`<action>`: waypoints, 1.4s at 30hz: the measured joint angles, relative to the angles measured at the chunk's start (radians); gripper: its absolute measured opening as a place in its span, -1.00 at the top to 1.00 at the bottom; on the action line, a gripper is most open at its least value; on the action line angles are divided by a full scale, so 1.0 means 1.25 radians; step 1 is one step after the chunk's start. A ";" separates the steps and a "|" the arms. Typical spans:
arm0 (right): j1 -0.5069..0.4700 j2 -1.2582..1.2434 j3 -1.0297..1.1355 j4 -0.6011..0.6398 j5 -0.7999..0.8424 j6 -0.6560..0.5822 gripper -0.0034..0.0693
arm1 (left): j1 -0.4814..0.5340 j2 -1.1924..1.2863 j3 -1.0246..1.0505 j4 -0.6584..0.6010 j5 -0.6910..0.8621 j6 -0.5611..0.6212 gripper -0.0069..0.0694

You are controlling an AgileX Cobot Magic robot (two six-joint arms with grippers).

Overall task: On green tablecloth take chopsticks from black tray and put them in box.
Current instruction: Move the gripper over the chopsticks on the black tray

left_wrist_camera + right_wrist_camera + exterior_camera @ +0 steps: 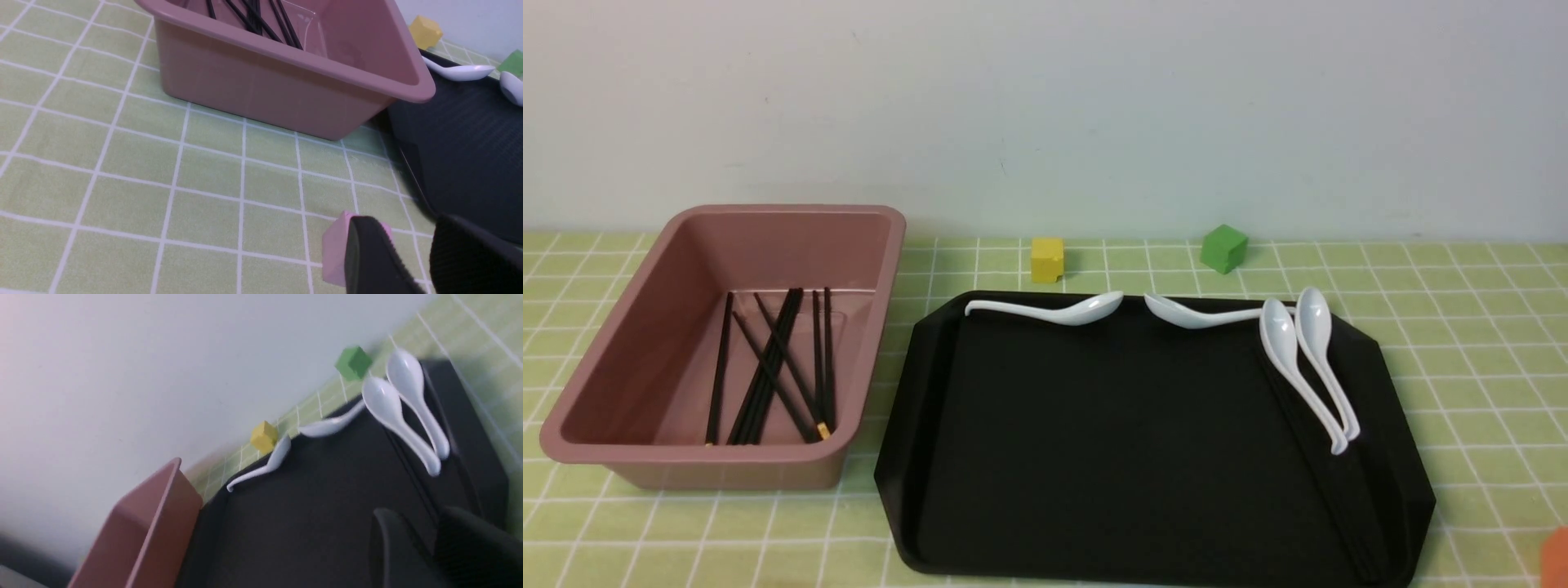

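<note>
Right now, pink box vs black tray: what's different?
Colour: the box is dusty pink, the tray matte black. Shape: the box is deep with sloped walls, the tray is flat, low-rimmed and wider. Contents: the box holds black chopsticks, the tray carries four white spoons. Both sit side by side on the green tablecloth, box on the left.

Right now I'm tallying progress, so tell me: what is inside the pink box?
Black chopsticks lie crossed on the floor of the box, one showing a gold tip. They overlap, so their exact count is hidden; nothing else shows inside.
</note>
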 joint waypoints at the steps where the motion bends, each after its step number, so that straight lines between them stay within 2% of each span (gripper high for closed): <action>1: 0.000 0.039 -0.048 -0.021 0.014 -0.026 0.62 | 0.000 0.000 0.000 0.000 0.000 0.000 0.19; 5: 0.000 0.249 -0.186 -0.127 0.148 -0.070 0.88 | 0.000 0.000 0.000 0.000 0.000 0.000 0.19; 10: 0.000 0.528 -0.278 -0.191 0.300 -0.087 0.91 | 0.000 0.000 0.000 0.000 0.000 0.000 0.19; 13: 0.000 0.638 -0.299 -0.168 0.324 -0.125 0.90 | 0.000 0.000 0.000 0.000 0.000 0.000 0.19; 18: 0.000 0.829 -0.361 -0.033 0.336 -0.290 0.89 | 0.000 0.000 0.000 0.000 0.000 0.000 0.19; 21: 0.004 0.890 -0.396 -0.006 0.341 -0.329 0.89 | 0.000 0.000 0.000 0.001 0.000 0.000 0.19; 24: 0.047 0.981 -0.456 -0.011 0.336 -0.340 0.89 | 0.000 0.000 0.000 0.001 0.000 0.000 0.19; 29: 0.138 1.103 -0.569 -0.135 0.332 -0.234 0.88 | 0.000 0.000 0.000 0.001 0.000 0.000 0.19; 32: 0.184 1.190 -0.645 -0.285 0.329 -0.110 0.87 | 0.000 0.000 0.000 0.001 0.000 0.000 0.19; 33: 0.186 1.195 -0.645 -0.293 0.329 -0.102 0.86 | 0.000 0.000 0.000 0.001 0.000 0.000 0.19; 34: 0.202 1.232 -0.677 -0.359 0.328 -0.040 0.84 | 0.000 0.000 0.000 0.001 0.000 0.000 0.19; 36: 0.209 1.272 -0.702 -0.419 0.320 0.026 0.79 | 0.000 0.000 0.000 0.001 0.000 0.000 0.19; 38: 0.210 1.300 -0.719 -0.452 0.309 0.066 0.73 | 0.000 0.000 0.000 0.001 0.000 0.000 0.19; 42: 0.210 1.360 -0.730 -0.488 0.271 0.110 0.49 | 0.000 0.000 0.000 0.001 0.000 0.000 0.19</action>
